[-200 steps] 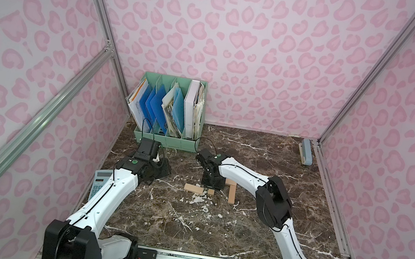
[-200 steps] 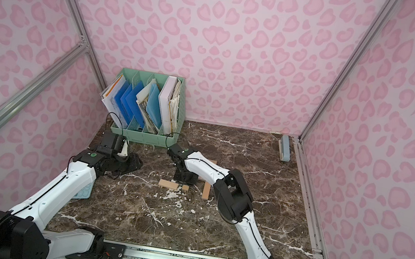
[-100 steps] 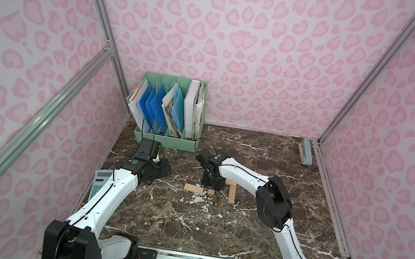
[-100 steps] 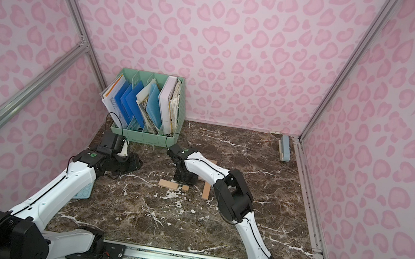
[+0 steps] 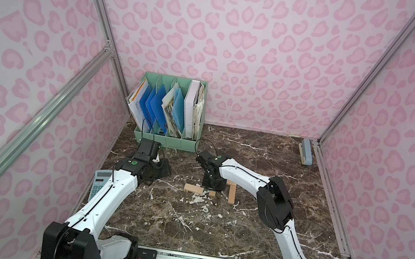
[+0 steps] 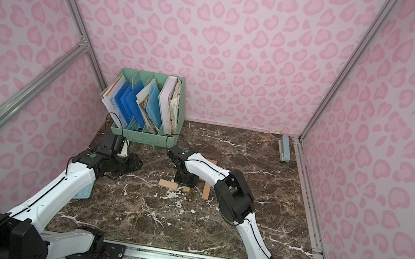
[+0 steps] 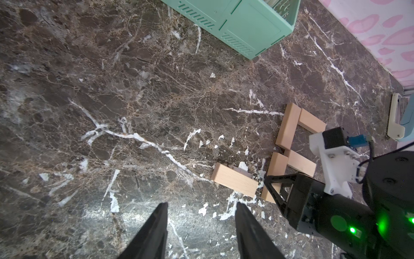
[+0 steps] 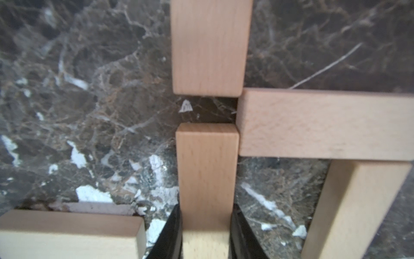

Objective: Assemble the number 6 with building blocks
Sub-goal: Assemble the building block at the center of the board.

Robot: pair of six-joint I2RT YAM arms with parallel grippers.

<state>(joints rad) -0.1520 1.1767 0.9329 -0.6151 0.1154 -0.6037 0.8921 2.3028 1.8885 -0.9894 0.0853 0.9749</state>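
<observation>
My right gripper [image 8: 207, 224] is shut on one tan building block [image 8: 207, 170], held low over the marble and end-on toward another block [image 8: 210, 44], with a small gap between them. A crosswise block [image 8: 324, 125] touches the held one's corner, and a further block [image 8: 354, 210] runs down from it. A loose block [image 5: 193, 188] lies just left of the right gripper [image 5: 212, 186] in both top views. The partial number 6 [image 7: 291, 134] shows in the left wrist view. My left gripper [image 7: 201, 205] stands open over bare marble, left of the blocks, holding nothing.
A green file box [image 5: 167, 140] full of folders stands at the back left, behind both grippers. A calculator [image 5: 100, 183] lies by the left wall under my left arm. A grey-blue bar [image 5: 306, 152] rests in the back right corner.
</observation>
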